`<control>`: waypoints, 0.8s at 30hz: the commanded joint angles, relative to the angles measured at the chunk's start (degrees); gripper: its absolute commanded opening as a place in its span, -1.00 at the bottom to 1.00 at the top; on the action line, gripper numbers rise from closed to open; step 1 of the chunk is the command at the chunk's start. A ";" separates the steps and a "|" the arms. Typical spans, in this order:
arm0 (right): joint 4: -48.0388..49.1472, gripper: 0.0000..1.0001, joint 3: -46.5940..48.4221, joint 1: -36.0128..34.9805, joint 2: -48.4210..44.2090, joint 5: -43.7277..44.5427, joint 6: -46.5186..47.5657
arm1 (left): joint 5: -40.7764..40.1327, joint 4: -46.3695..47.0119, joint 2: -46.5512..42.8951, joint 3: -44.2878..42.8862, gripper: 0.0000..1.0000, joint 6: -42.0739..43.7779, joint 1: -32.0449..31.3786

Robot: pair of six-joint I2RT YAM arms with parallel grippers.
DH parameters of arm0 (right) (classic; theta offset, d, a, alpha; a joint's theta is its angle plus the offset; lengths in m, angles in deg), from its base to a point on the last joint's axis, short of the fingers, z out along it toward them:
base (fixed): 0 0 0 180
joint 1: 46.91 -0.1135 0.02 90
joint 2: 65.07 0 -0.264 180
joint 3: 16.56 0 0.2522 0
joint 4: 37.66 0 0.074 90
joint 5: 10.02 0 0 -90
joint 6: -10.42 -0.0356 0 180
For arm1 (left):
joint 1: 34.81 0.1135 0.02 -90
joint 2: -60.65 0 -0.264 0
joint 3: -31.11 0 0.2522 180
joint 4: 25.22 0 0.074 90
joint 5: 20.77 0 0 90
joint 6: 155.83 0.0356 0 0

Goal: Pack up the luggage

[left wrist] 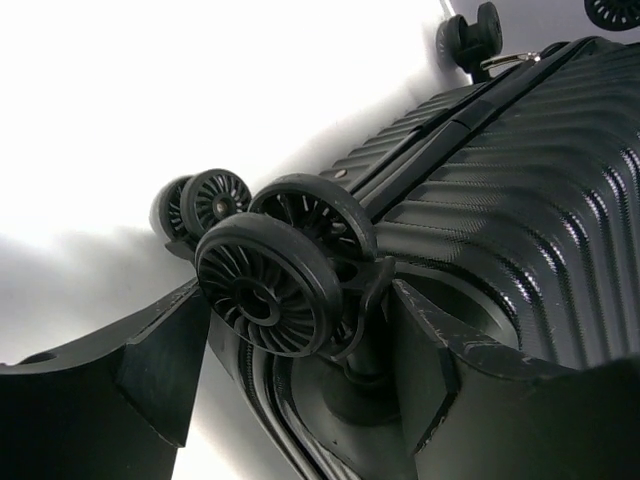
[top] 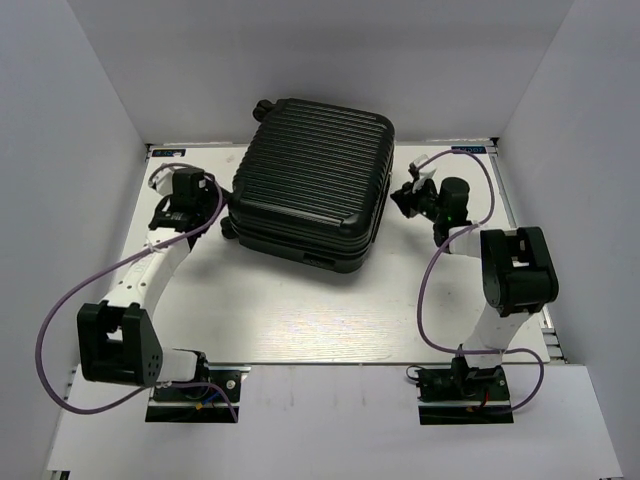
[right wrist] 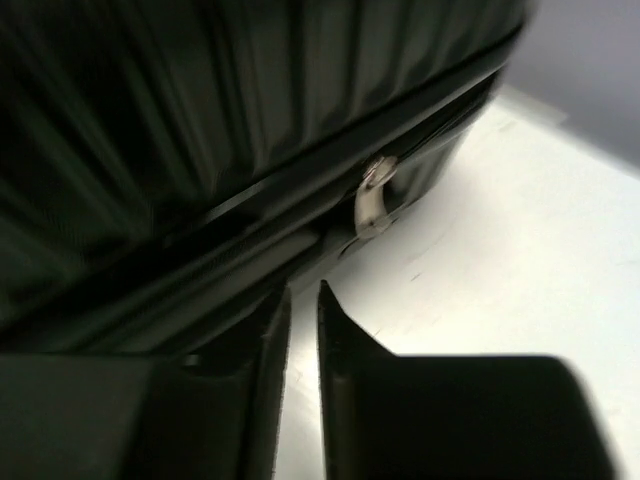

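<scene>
Top external view: the large black hard-shell suitcase with a horizontally ribbed shell (top: 315, 180) is lying shut and flat on the white table (top: 300, 310), turned a little askew. It is sitting between the two grippers. The left gripper (top: 212, 205) is reaching in at the suitcase's near left corner, right against the shell. The right gripper (top: 408, 196) is hovering just off the opposite side, a small way clear of the shell.

Left wrist view: the left gripper (left wrist: 298, 295) is standing wide open, its two black fingers (left wrist: 160, 370) straddling a black spoked caster wheel (left wrist: 255, 285) at the suitcase's corner. The wheel is sitting between the fingers (whether either pad is actually touching it, I cannot tell). A second pair of spoked wheels (left wrist: 205, 205) is showing just beyond it, to the gripper's left. The ribbed shell (left wrist: 520, 220) is running away ahead and to the right, and another wheel (left wrist: 470, 35) is showing at the far corner, well away from the fingers.

Right wrist view: the picture is blurring somewhat. The right gripper (right wrist: 303, 300) is holding nothing, with only a narrow slit showing between its fingers (right wrist: 350, 350). The suitcase's dark side (right wrist: 150, 130) is filling the space ahead and to the left. A small silver zipper pull (right wrist: 372, 205) is hanging from the seam just ahead of the fingertips, apart from them.
</scene>
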 commanded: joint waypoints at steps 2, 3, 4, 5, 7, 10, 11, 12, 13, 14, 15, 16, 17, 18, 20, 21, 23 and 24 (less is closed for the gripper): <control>-17.57 -0.33 5.15 2.07 -3.05 -15.94 5.76 | 1.82 -2.54 4.78 0.12 -1.00 24.45 4.23; -18.91 -0.29 5.34 2.51 -3.14 -16.13 6.47 | 2.62 -2.61 5.83 -0.05 -1.00 24.93 6.06; -19.96 -0.27 5.78 2.60 -3.22 -16.14 6.73 | 3.33 -2.35 6.89 -0.84 -1.00 25.45 6.51; -19.80 -0.18 5.78 2.60 -3.14 -16.74 6.65 | 7.25 0.96 8.03 -0.93 -1.00 30.42 7.13; -18.05 -0.11 5.87 2.87 -2.70 -16.32 4.90 | 10.35 0.81 9.88 -3.29 -1.00 31.86 9.59; -15.67 -0.01 6.74 3.04 -1.65 -14.30 2.87 | 14.75 0.11 15.06 -7.34 -1.00 36.78 11.00; -15.32 -0.01 7.01 2.87 -0.69 -14.20 2.78 | 15.28 -0.24 16.81 -8.13 -1.00 39.06 11.26; -14.88 0.02 8.14 3.04 -0.33 -14.98 1.82 | 15.63 0.02 18.31 -9.27 -1.00 39.60 11.26; -14.79 0.02 8.42 3.04 -0.15 -15.51 1.55 | 15.64 0.28 19.02 -9.72 -1.00 39.78 11.35; -14.70 0.02 8.85 2.78 0.55 -15.43 1.38 | 15.55 0.98 19.37 -9.99 -1.00 39.44 11.53; -14.09 0.02 9.73 2.69 0.90 -14.47 1.29 | 15.64 1.16 19.73 -9.90 -1.00 39.35 11.35; -13.74 0.02 10.00 2.78 1.25 -14.29 0.94 | 16.59 1.86 19.73 -9.81 -1.00 39.00 11.44; -12.52 0.02 10.35 2.60 2.47 -13.94 -0.54 | 16.60 1.95 19.73 -9.90 -1.00 38.73 11.27; -11.72 0.04 11.66 2.86 2.83 -14.20 -1.17 | 16.78 1.78 19.47 -9.81 -1.00 38.73 11.53; -11.62 0.04 13.16 2.69 3.97 -14.12 -3.02 | 17.48 1.87 19.20 -9.64 -1.00 38.82 11.79; -12.06 0.04 13.60 2.43 4.76 -13.50 -3.19 | 17.40 1.78 18.68 -9.55 -1.00 38.91 11.53; -13.20 0.04 14.92 2.51 5.65 -13.85 -3.89 | 17.48 2.13 17.97 -9.29 -1.00 38.99 11.71; -13.47 0.04 15.10 2.43 6.09 -14.11 -3.98 | 17.48 2.04 17.80 -9.20 -1.00 39.08 11.70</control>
